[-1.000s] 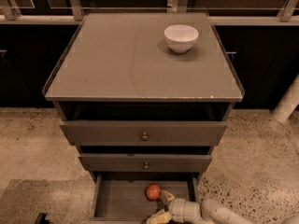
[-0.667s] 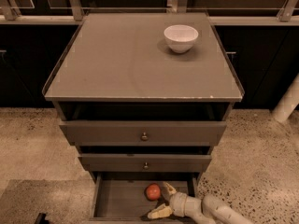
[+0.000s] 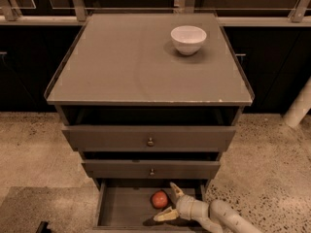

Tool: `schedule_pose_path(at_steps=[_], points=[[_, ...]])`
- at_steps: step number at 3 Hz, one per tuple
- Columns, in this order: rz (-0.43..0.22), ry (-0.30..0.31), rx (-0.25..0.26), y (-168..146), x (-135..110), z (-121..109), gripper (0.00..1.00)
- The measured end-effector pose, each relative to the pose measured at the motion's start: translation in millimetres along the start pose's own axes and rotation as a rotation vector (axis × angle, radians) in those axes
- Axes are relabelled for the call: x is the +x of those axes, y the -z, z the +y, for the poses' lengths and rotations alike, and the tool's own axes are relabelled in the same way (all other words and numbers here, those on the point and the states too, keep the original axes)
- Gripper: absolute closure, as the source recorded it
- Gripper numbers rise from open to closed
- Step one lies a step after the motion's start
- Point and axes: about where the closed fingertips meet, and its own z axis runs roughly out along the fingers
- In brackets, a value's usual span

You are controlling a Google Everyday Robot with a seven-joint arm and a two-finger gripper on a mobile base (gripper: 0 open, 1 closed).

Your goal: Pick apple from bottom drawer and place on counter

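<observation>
Camera view: claw [image 3: 164,202] spread beside apple [image 3: 159,198]

The gripper [image 3: 165,203], at about 6 o'clock in the view and inside the bottom drawer [image 3: 124,208], has two slim, tapered, cream-yellow fingers [image 3: 166,216] on a rounded pale-grey wrist. Behind it the arm [image 3: 228,218] leaves toward 5 o'clock as smooth, off-white, tube-shaped segments with a faint sheen.

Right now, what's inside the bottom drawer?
The apple sits on the bottom drawer floor, with the gripper open right beside it. The back of that drawer is hidden under the drawer above.
</observation>
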Motion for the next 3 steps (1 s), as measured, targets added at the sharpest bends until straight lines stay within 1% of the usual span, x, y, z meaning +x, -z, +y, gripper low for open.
schedule_pose_path(at_steps=[1, 3], points=[[0.007, -0.002, 0.026, -8.6, 8.6, -4.3, 0.00], [-0.073, 0.059, 0.048, -49.1, 4.2, -18.1, 0.00]])
